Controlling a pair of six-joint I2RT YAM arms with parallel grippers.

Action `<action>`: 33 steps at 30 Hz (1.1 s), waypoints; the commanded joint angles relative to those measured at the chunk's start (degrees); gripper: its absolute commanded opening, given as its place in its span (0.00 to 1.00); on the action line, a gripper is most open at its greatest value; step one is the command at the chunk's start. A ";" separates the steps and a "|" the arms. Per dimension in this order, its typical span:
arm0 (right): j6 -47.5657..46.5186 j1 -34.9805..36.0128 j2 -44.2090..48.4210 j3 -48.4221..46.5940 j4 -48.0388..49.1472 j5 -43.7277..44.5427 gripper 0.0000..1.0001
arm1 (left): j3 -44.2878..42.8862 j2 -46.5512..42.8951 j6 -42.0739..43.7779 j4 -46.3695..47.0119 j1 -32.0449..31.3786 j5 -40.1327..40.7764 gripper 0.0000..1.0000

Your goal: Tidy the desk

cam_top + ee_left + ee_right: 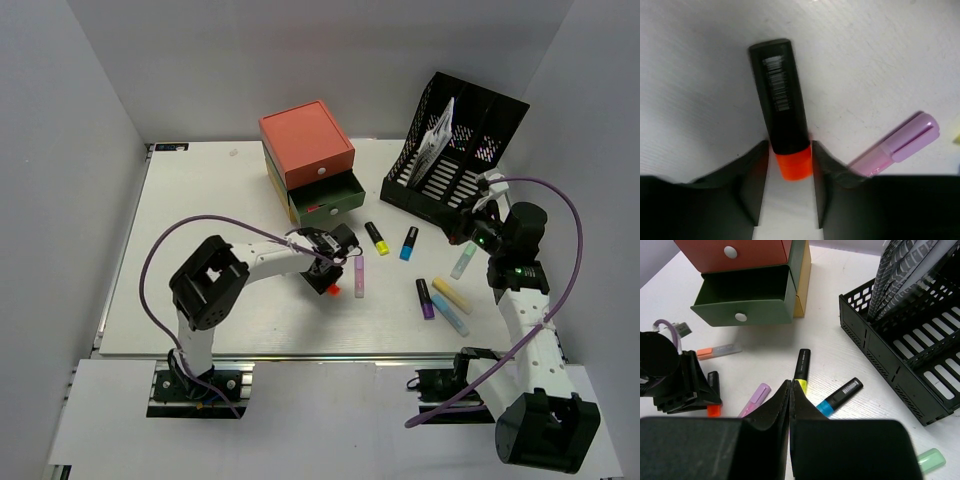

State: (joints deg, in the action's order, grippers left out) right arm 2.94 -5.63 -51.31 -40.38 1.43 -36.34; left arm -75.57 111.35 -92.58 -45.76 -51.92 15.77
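My left gripper fills the bottom of its wrist view. Its jaws are clamped on the orange end of a black-bodied orange highlighter, which lies flat on the counter and points away from the fingers. A pink highlighter lies just beside the gripper, to its right in that view. My right gripper hangs with its jaws pressed together, holding nothing. Just ahead of it lie a yellow highlighter and a blue highlighter. The white counter spreads beneath both grippers and carries the drawer unit ahead-left of the right gripper and the black file rack to its right.
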 commanded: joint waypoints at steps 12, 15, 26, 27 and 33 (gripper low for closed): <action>1.19 -1.23 1.13 -0.05 2.35 -2.25 0.00 | 14.93 -23.44 7.21 -0.91 -1.60 2.50 0.00; 1.19 -1.32 1.04 -0.05 2.35 -2.60 0.00 | 12.91 -31.61 25.42 1.96 -2.13 7.42 0.00; 1.10 -1.84 0.25 0.21 2.70 -3.04 0.00 | -6.22 -26.73 98.78 10.34 -2.13 5.33 0.00; 1.10 -1.84 0.16 0.30 2.70 -3.12 0.00 | -8.08 -22.54 104.04 10.25 -1.61 6.11 0.00; 0.84 -2.54 0.42 0.57 2.79 -3.12 0.00 | -15.57 -12.31 123.91 16.39 0.15 8.55 0.00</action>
State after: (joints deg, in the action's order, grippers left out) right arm 3.95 -7.55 -51.05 -40.36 1.50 -38.37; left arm -88.68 97.89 13.82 -32.18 -52.75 22.13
